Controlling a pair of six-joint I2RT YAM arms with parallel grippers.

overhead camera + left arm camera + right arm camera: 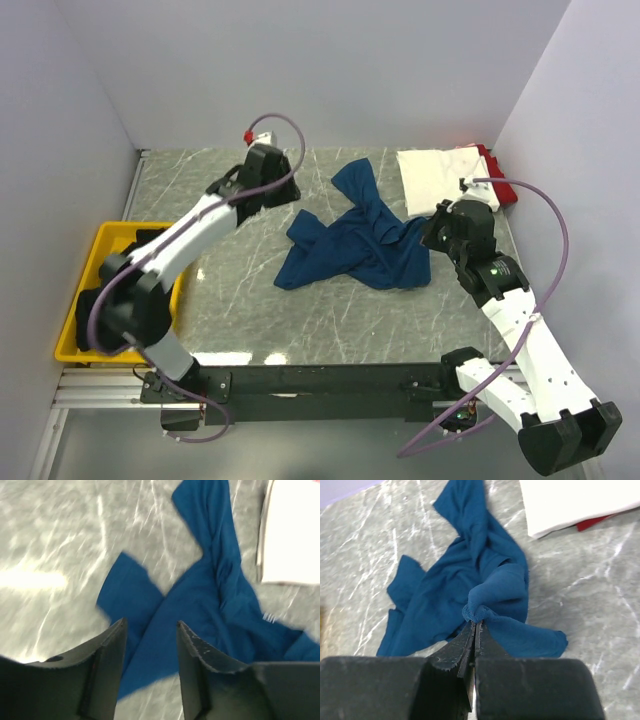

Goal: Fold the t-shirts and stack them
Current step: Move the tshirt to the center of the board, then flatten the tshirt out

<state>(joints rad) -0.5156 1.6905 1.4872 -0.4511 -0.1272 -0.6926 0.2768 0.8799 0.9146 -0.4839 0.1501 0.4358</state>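
Mid-frame, the crumpled blue shirt (350,255) has a bunched edge pinched in the closed right gripper (474,625), while the left gripper (150,625), upper left, hangs partly open and empty.

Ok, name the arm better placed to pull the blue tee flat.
Right arm, likely: its jaws are shut on a fold of the blue tee. The left arm is off it, jaws open, empty.

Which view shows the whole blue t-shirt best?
Top external: the whole crumpled blue t-shirt is in frame. The left wrist view crops its edge; the right wrist view shows it foreshortened, pinched in the right fingers.
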